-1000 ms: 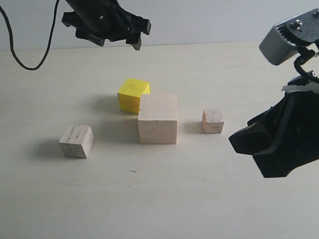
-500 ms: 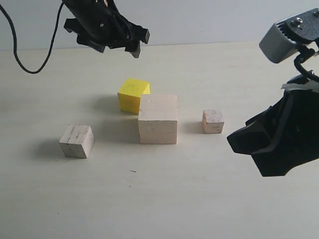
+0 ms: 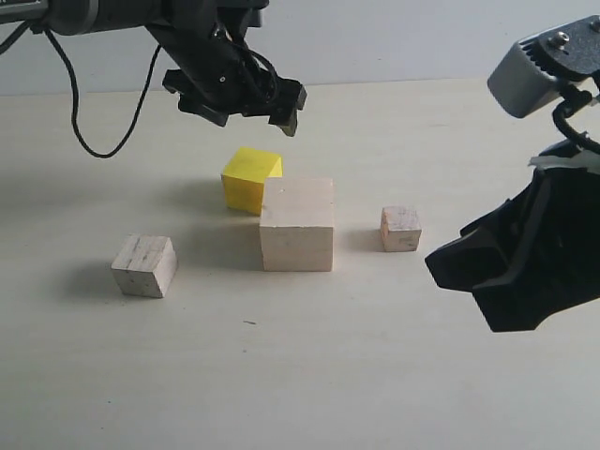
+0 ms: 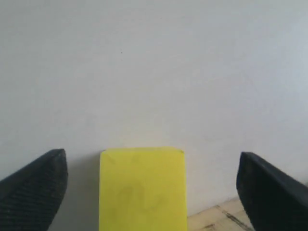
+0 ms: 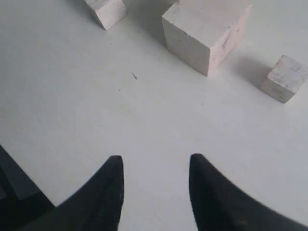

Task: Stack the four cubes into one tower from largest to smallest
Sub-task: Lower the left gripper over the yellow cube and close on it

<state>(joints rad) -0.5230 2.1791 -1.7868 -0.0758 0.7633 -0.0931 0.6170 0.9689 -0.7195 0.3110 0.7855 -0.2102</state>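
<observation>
Bright yellow cube (image 3: 251,176), pale block (image 3: 297,225), black left claw (image 3: 246,111)

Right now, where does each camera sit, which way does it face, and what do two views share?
Exterior: off the arms, above the table, facing the wall; shows the left tool and right tool.
Left wrist: on the left arm, looking down on the yellow cube between its open fingers.
Right wrist: on the right arm, looking down past open fingers at the large block, smallest cube, medium cube.
Shared: exterior and left wrist both show the yellow cube.

3 pale wooden cubes (image 3: 297,225) (image 3: 144,265) (image 3: 400,229) and 1 yellow cube (image 3: 249,176)
</observation>
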